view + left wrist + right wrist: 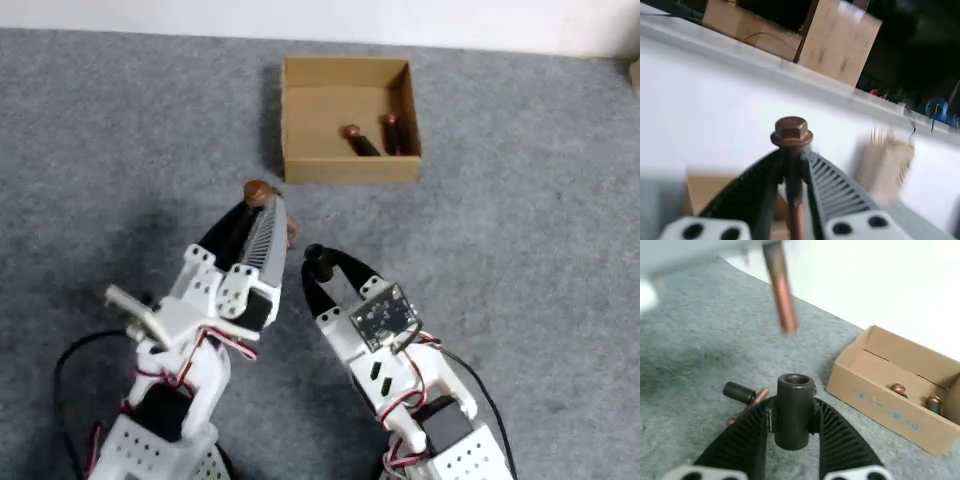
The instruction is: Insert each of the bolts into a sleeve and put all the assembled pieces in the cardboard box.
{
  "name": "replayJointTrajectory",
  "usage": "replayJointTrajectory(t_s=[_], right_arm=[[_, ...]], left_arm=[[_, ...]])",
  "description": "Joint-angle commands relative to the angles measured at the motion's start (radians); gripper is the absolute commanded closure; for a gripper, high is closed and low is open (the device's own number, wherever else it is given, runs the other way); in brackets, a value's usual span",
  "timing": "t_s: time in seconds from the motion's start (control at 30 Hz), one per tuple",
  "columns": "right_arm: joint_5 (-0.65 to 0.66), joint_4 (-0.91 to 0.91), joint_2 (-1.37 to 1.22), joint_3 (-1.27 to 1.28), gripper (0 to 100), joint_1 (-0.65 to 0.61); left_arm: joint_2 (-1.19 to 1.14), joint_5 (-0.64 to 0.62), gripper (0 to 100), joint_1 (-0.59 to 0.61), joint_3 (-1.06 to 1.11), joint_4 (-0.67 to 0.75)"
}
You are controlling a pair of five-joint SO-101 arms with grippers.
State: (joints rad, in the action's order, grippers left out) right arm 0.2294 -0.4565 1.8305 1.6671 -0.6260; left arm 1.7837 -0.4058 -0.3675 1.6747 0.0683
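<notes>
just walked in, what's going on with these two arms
The left gripper is shut on a copper bolt, held head up. The right gripper is shut on a black sleeve with its hole facing up. The bolt's tip hangs above the sleeve and is not yet inserted. Two assembled pieces lie in the cardboard box. A loose sleeve and two loose bolts lie on the grey carpet.
</notes>
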Motion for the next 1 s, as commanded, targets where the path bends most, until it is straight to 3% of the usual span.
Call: replayJointTrajectory(t_s=[0.0,0.17,0.3,0.8,0.97], right_arm=[[0.009,0.031,0.008,0.033,99.5,-0.013],[0.009,0.031,0.008,0.033,99.5,-0.013],[0.009,0.031,0.008,0.031,99.5,-0.01],[0.011,0.031,0.008,0.031,99.5,0.079],[0.011,0.031,0.008,0.028,99.5,0.079]], left_arm=[[0.001,-0.011,99,-0.012,0.021,0.049],[-0.008,-0.012,99,-0.053,0.021,0.032],[0.001,-0.006,99,-0.137,0.018,-0.077],[-0.005,-0.005,99,-0.143,0.007,-0.183],[-0.007,0.04,99,-0.213,0.021,-0.236]])
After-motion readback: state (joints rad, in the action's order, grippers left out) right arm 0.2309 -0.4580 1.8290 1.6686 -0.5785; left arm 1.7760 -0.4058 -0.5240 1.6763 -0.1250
